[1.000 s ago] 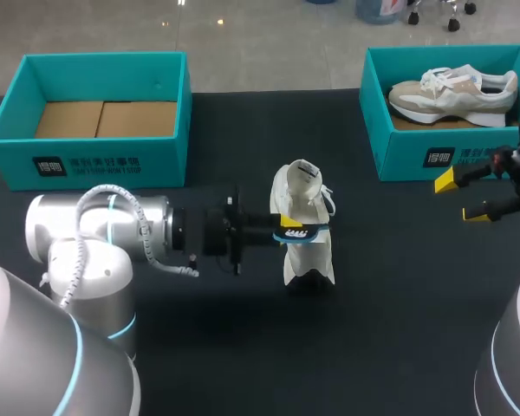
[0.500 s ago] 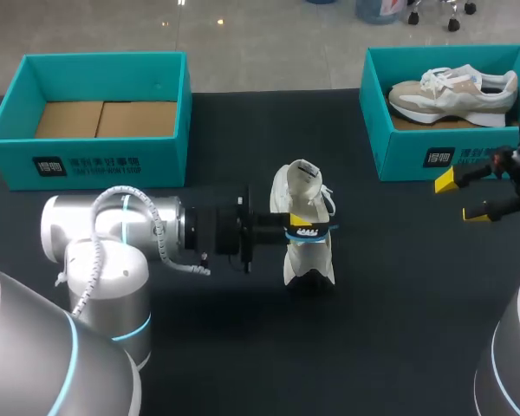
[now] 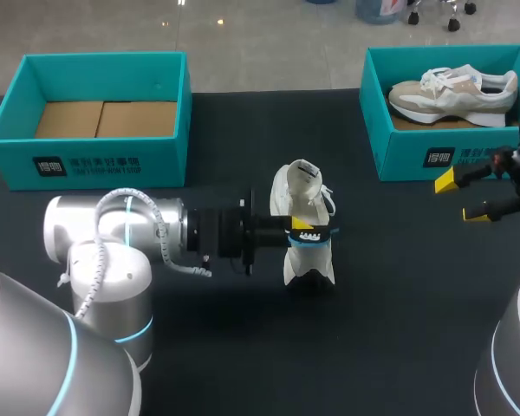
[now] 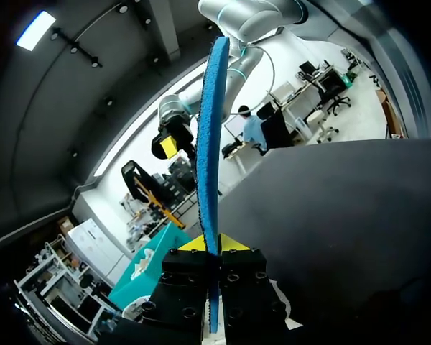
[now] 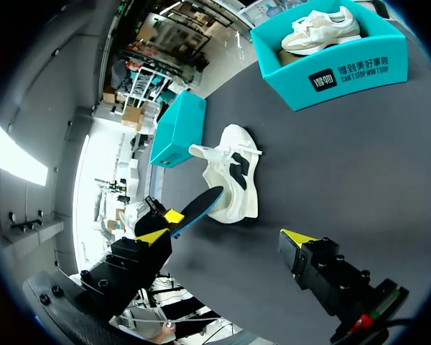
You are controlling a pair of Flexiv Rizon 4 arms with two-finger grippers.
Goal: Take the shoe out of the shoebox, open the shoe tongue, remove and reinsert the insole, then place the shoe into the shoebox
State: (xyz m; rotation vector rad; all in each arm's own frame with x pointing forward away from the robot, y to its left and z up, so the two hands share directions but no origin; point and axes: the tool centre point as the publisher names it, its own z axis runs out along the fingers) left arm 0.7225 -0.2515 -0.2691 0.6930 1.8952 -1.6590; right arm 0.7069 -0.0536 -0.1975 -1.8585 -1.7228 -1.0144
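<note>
- The step in hand, as I judge it, is the turn between taking out and putting back. The insole (image 4: 210, 136) is out of the shoe (image 3: 302, 198) and pinched at one end by the left gripper (image 4: 214, 248), its fingers pressed together on the blue sheet from both faces.
- The shoe stands on its sole in the middle of the table (image 3: 399, 286), between the empty box (image 3: 87, 160) to the left and the other box (image 3: 416, 156) to the right (which holds a second shoe (image 3: 455, 91)).
- The shoe's long axis runs from the far side of the table toward the robot. The toe, with what looks like the raised tongue near it, seems to be at the far end and the opening at the near end, though I cannot be sure. The laces hang off its right side.
- The insole's long axis follows the left arm's reach, left to right, so it crosses the shoe's middle roughly at a right angle. It is held thin edge up, seen edge-on from the left wrist. Whether it touches the shoe I cannot tell.
- The right gripper (image 3: 462, 198) hangs well off to the right, just before the other box, fingers spread and holding nothing.
- The next move likely calls for swinging the insole into line with the shoe, laying it flat, then feeding its free end down through the opening toward the toe. The right gripper may need to steady the shoe or hold the tongue back (a light shoe could tip or slide under the push).
</note>
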